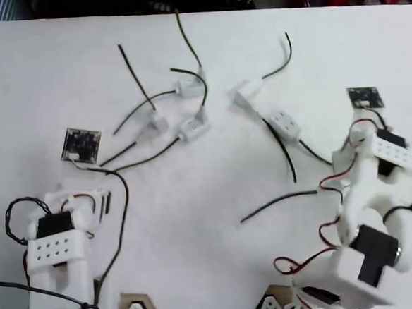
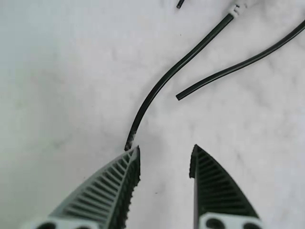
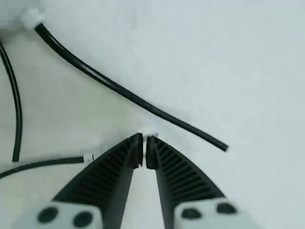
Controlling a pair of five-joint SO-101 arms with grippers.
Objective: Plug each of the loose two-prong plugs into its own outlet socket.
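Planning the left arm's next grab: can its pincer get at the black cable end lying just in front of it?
Probably yes. The left pincer is open, the black cable ends right by one fingertip, and nothing lies over it on the table.

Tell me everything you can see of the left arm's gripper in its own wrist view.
The left gripper has two tapering fingers of dark, ribbed material that looks like plastic, each on a white base with round holes. The jaws stand open, with nothing between them. It hangs over the white table. The end of a black cable lies right at one fingertip; whether they touch cannot be told.
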